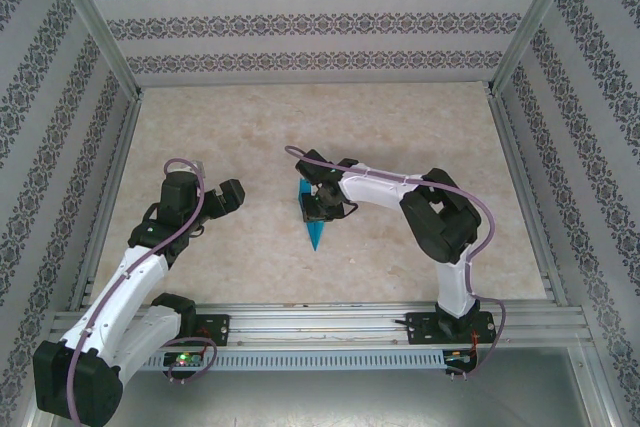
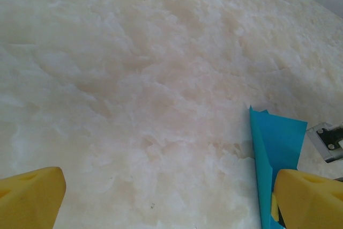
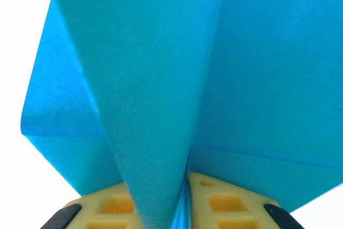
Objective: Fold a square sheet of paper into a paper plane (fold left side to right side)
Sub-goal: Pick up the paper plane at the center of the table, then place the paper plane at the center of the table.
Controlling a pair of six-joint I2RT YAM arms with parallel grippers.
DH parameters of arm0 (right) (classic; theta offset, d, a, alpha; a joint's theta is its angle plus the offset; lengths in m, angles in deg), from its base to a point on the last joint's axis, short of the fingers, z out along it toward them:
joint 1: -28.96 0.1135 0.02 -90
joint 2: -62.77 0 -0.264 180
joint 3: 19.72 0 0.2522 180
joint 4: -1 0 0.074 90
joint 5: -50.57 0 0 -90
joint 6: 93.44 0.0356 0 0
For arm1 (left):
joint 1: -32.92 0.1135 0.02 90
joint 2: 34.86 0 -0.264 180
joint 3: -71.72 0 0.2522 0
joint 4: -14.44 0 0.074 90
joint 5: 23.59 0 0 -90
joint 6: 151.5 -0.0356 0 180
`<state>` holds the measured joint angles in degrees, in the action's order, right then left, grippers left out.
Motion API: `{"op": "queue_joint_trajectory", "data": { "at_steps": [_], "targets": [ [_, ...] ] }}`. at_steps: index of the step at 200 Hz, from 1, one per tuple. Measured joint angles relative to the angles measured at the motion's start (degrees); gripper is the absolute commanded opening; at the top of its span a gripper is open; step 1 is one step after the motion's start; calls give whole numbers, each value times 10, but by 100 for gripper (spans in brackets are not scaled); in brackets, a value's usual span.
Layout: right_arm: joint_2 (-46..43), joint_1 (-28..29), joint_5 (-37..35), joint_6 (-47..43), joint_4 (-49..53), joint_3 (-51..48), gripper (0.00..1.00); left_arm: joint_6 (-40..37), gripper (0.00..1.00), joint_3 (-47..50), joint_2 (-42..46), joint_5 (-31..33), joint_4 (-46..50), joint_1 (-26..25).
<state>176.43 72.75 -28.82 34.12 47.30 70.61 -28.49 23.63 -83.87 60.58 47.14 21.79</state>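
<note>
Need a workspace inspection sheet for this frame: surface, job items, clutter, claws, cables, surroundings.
Surface: tabletop, beige, marbled.
Job's things: teal paper, folded to a narrow pointed shape, mid-table, tip toward the arm bases.
Clutter: nothing seen.
Grippers: right claw closing on the paper's fold; left claw open, apart from the paper.
Cables: purple cable looped along each arm, not touching the paper.
Surroundings: patterned walls; aluminium frame at the near edge.
</note>
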Motion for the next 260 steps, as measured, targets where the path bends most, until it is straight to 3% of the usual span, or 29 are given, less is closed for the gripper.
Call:
{"op": "queue_joint_trajectory", "data": {
  "at_steps": [98, 146, 210, 260],
  "targets": [
    [-2, 6, -49, 16, 40, 31, 3, -2, 100, 0, 6, 0, 0, 0],
    [-3, -14, -99, 32, 89, 130, 0, -7, 100, 0, 10, 0, 0, 1],
    [144, -66, -167, 1, 179, 341, 0, -17, 100, 3, 28, 0, 1, 4],
    [228, -85, -178, -25, 245, 442, 0, -18, 100, 14, 28, 0, 2, 4]
  ]
}}
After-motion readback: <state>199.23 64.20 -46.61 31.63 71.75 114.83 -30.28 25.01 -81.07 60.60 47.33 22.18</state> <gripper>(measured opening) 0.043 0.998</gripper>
